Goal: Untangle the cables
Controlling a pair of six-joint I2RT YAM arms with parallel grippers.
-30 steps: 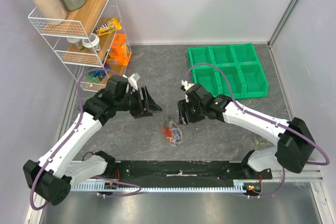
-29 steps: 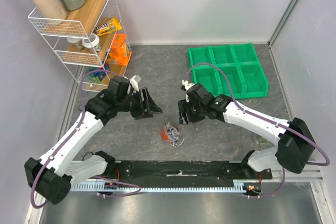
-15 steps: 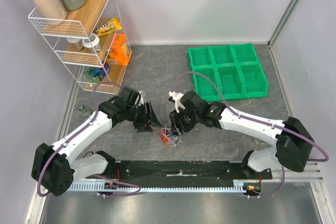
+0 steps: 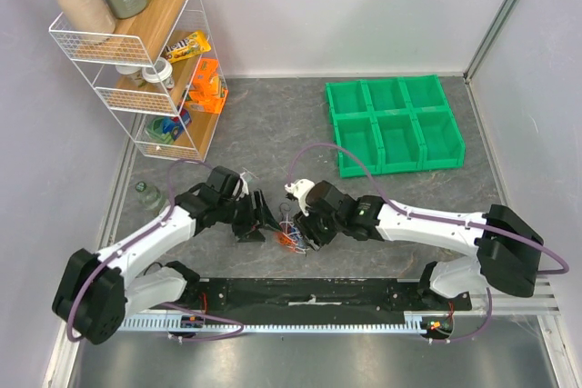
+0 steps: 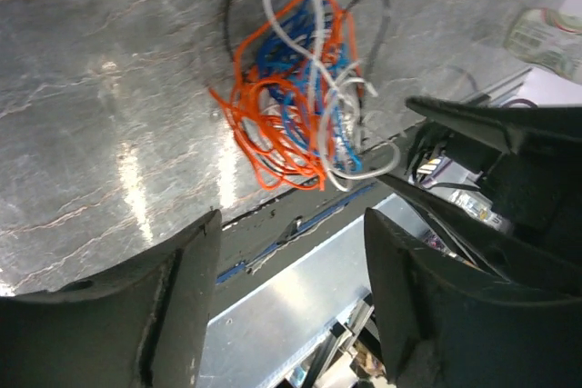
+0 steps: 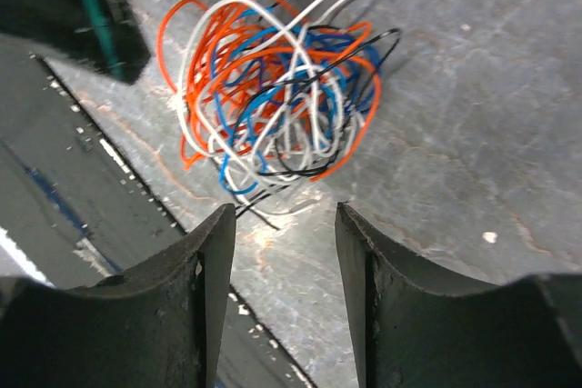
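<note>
The left gripper [image 4: 257, 223] and right gripper [image 4: 306, 227] have closed in on the cables [image 4: 291, 237], knotted near the bench's [image 4: 273, 134] near edge. Left wrist: jaws spread, empty, knot just ahead. Right wrist: jaws spread, empty. Approach step; next, each likely pinches a separate strand.

Rail edge [image 4: 309, 290] nxt to cables [image 4: 292, 234]

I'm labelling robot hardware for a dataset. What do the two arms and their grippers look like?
Both arms match: the left arm and right arm have white links between bulky black joint housings. A purple hose loops along each. The left gripper and right gripper are black, with broad, matte fingers. A small white part tops the right wrist.
</note>
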